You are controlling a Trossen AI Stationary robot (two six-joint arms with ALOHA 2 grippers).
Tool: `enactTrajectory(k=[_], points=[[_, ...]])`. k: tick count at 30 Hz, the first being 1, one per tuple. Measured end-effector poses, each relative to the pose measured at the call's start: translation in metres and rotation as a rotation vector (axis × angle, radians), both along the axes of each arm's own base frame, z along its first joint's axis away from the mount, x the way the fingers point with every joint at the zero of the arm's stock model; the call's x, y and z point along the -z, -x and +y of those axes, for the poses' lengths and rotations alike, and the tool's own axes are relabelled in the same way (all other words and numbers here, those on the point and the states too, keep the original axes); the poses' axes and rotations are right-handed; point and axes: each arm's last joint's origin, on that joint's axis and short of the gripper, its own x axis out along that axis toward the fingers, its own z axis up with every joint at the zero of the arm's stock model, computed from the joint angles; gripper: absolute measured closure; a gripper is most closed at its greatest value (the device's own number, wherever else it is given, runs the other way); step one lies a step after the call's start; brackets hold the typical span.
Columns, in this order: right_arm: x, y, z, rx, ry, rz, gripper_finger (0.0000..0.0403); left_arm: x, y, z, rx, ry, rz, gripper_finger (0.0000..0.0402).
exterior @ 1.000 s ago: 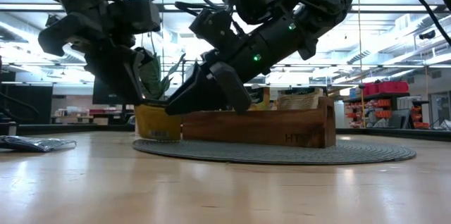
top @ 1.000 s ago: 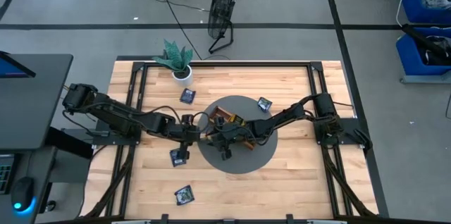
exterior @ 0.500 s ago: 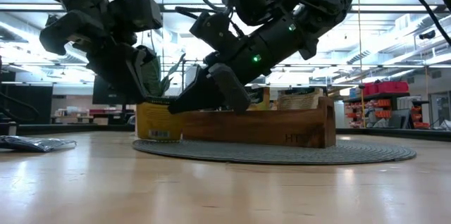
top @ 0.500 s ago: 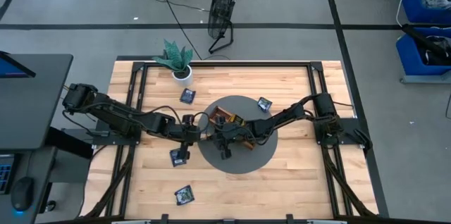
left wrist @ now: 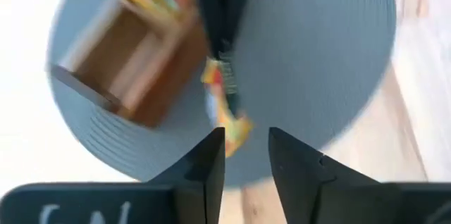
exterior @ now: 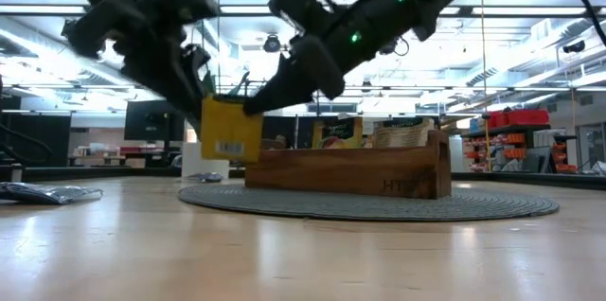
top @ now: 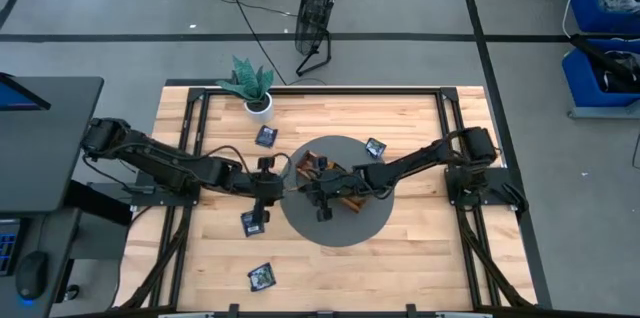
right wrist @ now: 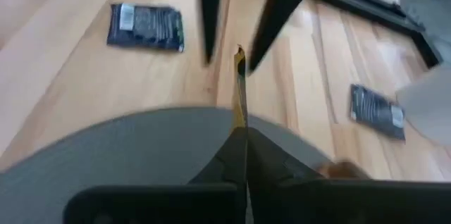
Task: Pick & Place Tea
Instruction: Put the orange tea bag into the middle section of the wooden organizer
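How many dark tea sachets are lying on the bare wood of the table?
4: one near the potted plant, one beside the round grey mat's far-right edge, one under the left arm, one near the front edge. The arms may hide others.

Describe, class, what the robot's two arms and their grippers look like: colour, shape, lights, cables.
Both arms are dark, jointed links. The left gripper has two flat, tapered black fingers. The right gripper has slim dark fingers. Small green lights glow on the right arm. A black cable loops along the left arm.
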Motion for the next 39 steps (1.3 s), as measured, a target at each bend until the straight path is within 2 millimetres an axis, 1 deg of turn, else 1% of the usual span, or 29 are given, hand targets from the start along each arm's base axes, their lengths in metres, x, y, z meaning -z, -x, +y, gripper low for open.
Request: enactTrajectory(k=[5,7,12,16,21,22,24,27,32,34,39], points=[[-0.019,0.009,0.004,0.061,-0.018,-0.002,0.0402,-0.015,0.011,0.002,0.018,-0.018,-0.177,0.0288],[-0.025,0.013,0.005,0.091,-0.025,-0.005,0.0402,-0.017,0.019,0.004,0.015,-0.040,-0.217,0.0293],[-0.042,0.025,0.008,0.183,-0.046,-0.003,0.0402,-0.023,0.031,0.009,0.009,-0.087,-0.312,0.0302],[-0.057,0.036,0.005,0.283,-0.110,-0.009,0.0403,-0.021,0.042,0.014,0.009,-0.102,-0.384,0.0308],[-0.068,0.049,0.001,0.402,-0.184,-0.001,0.0403,-0.011,0.059,0.021,-0.001,-0.093,-0.524,0.0312],[-0.070,0.051,0.000,0.419,-0.201,0.000,0.0403,-0.007,0.064,0.023,-0.006,-0.094,-0.528,0.0312],[-0.071,0.055,0.000,0.447,-0.223,0.019,0.0403,-0.005,0.068,0.025,-0.021,-0.082,-0.569,0.0312],[-0.070,0.057,0.003,0.479,-0.262,0.027,0.0403,-0.002,0.076,0.029,-0.034,-0.074,-0.584,0.0312],[-0.066,0.063,0.012,0.526,-0.297,0.055,0.0403,0.001,0.085,0.031,-0.031,-0.069,-0.618,0.0312],[-0.065,0.066,0.017,0.558,-0.288,0.048,0.0403,0.006,0.091,0.034,-0.043,-0.079,-0.610,0.0312],[-0.064,0.069,0.028,0.580,-0.321,0.030,0.0403,0.006,0.097,0.040,-0.078,-0.092,-0.643,0.0312]])
